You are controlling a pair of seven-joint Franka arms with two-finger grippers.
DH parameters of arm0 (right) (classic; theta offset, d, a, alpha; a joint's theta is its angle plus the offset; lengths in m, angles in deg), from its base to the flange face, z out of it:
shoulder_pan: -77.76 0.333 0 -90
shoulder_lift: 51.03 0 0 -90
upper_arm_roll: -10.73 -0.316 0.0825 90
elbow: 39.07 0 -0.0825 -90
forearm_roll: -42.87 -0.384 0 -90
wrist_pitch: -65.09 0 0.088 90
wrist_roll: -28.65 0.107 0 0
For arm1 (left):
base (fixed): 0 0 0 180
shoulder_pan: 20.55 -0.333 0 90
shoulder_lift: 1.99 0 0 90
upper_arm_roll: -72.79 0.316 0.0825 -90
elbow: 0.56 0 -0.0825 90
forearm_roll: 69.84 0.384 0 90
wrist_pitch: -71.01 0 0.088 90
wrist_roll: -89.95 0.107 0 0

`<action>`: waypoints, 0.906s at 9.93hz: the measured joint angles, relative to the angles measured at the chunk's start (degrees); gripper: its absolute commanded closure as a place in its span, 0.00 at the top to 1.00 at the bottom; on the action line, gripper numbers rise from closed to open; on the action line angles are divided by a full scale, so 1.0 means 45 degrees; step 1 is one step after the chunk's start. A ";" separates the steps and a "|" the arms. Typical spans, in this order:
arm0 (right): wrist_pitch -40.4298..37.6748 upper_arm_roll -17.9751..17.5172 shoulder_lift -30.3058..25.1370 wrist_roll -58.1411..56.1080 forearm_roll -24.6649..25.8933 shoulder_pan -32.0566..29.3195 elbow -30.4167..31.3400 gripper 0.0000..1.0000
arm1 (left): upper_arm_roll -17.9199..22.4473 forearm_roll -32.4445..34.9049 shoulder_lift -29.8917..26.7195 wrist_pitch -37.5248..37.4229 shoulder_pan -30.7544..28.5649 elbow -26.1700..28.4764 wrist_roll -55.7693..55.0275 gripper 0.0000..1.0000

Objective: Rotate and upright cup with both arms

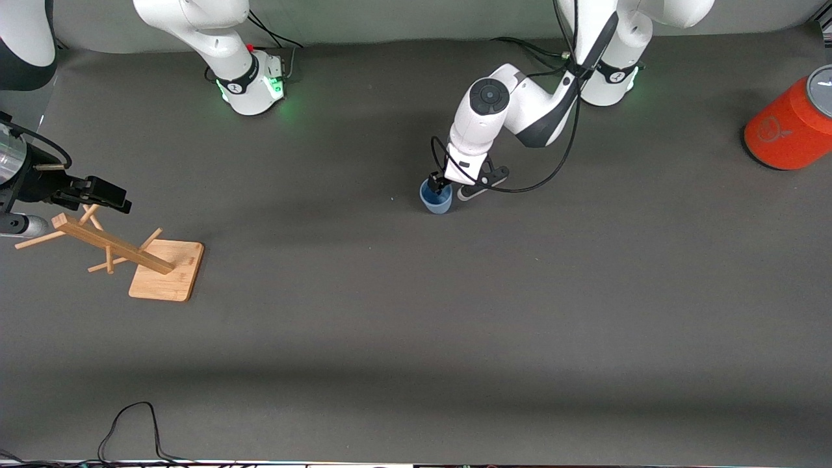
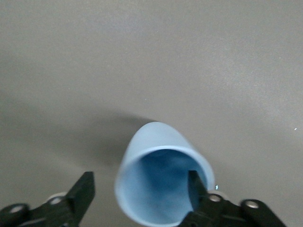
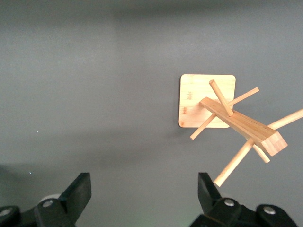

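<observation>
On the grey surface [image 1: 416, 312], about midway between my two bases, the cup [image 1: 436, 197] stood upright with its mouth up. My left gripper [image 1: 441, 186] was right at it. Seen from the left wrist, the jaws were spread wide and straddled the rim: one finger [image 2: 195, 182] hung inside the mouth close to the wall, and the other finger [image 2: 83, 188] stood outside with a clear gap to the cup [image 2: 161, 175]. So I judged that the left jaws held nothing at that moment.

My right gripper [image 1: 97, 193] waited at the right arm's end of the surface, over the wooden peg rack [image 1: 123, 250], with its jaws also wide open and empty. The orange-red can [image 1: 790, 130] stood well apart from the cup, at the left arm's end.

About handling, my judgement was this: the cup looked like thin plastic, light and smooth, rather stiff but able to flex at the rim. It could slip or tip easily because of its narrow base. A pinch on the wall near the rim, one finger inside and one outside, seemed the good place to take hold, with gentle force.
</observation>
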State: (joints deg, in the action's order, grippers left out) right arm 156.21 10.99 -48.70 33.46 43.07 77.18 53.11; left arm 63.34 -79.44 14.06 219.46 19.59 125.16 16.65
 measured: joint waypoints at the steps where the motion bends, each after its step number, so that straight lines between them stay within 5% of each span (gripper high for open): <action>1: -0.0002 0.0000 0.0000 -0.0040 0.0004 0.0000 0.0005 1.00 | 0.0037 0.0195 -0.0004 -0.0636 -0.0003 -0.0296 0.0025 1.00; 4: -0.0012 -0.0001 0.0000 -0.0121 0.0011 0.0007 0.0023 1.00 | 0.0238 0.0923 -0.0356 -0.4142 -0.0630 -0.2106 0.1897 1.00; 9: -0.0026 -0.0005 0.0001 -0.0148 0.0015 0.0012 0.0032 1.00 | 0.0792 0.2117 -0.1819 -0.9390 -0.4228 -0.4664 0.8979 1.00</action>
State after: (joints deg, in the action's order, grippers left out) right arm 156.09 10.97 -48.70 32.79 43.14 77.24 53.25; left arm 66.91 -69.92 5.88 177.20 0.57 104.17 57.05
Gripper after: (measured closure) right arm 0.000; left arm 0.000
